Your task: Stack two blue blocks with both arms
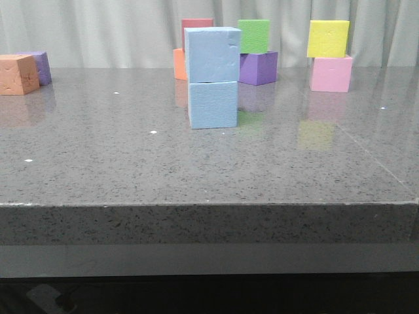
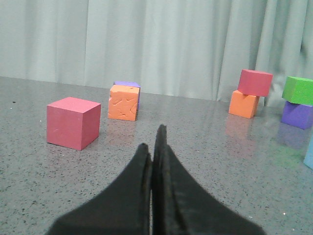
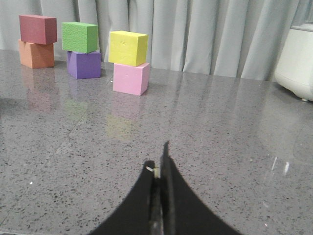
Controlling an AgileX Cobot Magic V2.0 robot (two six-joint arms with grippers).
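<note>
In the front view two sky-blue blocks stand stacked in the middle of the grey table: the upper blue block (image 1: 213, 54) rests on the lower blue block (image 1: 213, 104), turned slightly and overhanging a little. No arm shows in the front view. In the left wrist view my left gripper (image 2: 152, 142) is shut and empty, low over the table; a sliver of a blue block (image 2: 309, 155) shows at the frame edge. In the right wrist view my right gripper (image 3: 159, 159) is shut and empty over bare table.
Behind the stack stand a red cube on an orange one (image 1: 196, 27), green on purple (image 1: 254, 36), yellow on pink (image 1: 328, 39). An orange cube (image 1: 18, 74) and a purple cube sit far left. A red cube (image 2: 73, 122) lies near the left gripper. A white appliance (image 3: 297, 61) stands right.
</note>
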